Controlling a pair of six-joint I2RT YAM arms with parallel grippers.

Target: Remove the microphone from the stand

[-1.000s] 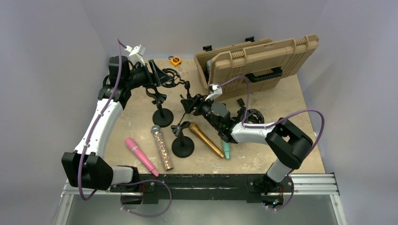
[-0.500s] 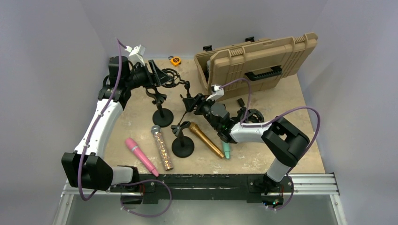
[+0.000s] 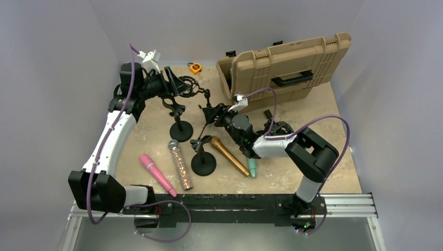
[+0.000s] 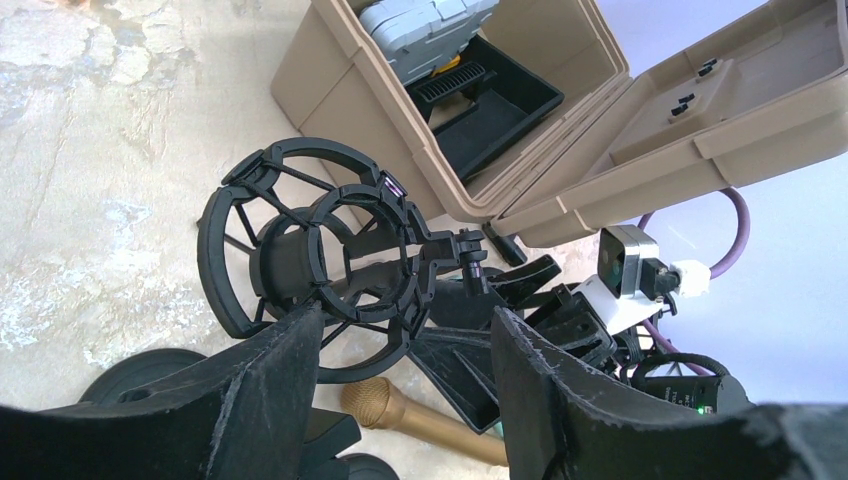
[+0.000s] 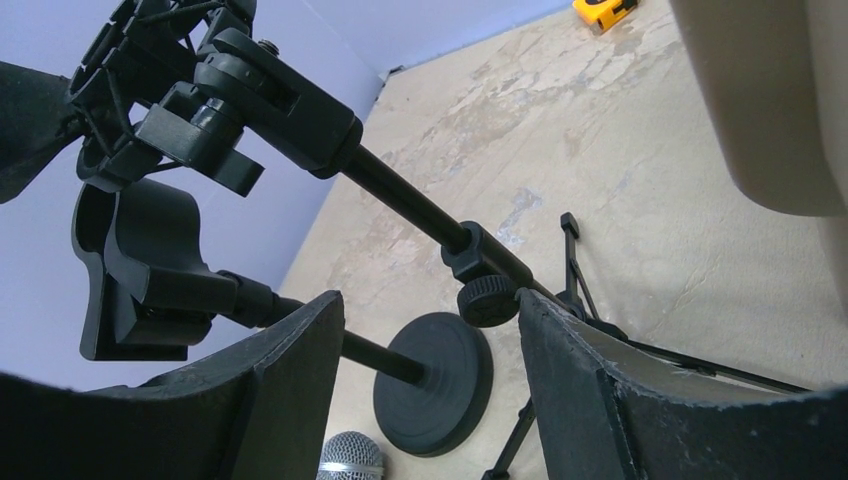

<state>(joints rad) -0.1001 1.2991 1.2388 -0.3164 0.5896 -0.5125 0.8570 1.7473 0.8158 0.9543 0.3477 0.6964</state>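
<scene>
A black microphone sits inside a black ring-shaped shock mount on top of a thin-legged stand. My left gripper is open just short of the mount, its left fingertip against the lower ring. In the top view the left gripper is at the mount's left side. My right gripper is open below the stand's slanted rod, with the clamp knob beside its right fingertip. From above, the right gripper sits just right of the stand.
Two round-base stands with empty clips stand in the middle. Pink, glitter, gold and teal microphones lie on the table. A tan case stands open at the back right, a small yellow tape measure to its left.
The right arm's elbow has shifted slightly left and the tan case's lid has tipped a little more upright. The left arm and both grippers' openings look unchanged.
</scene>
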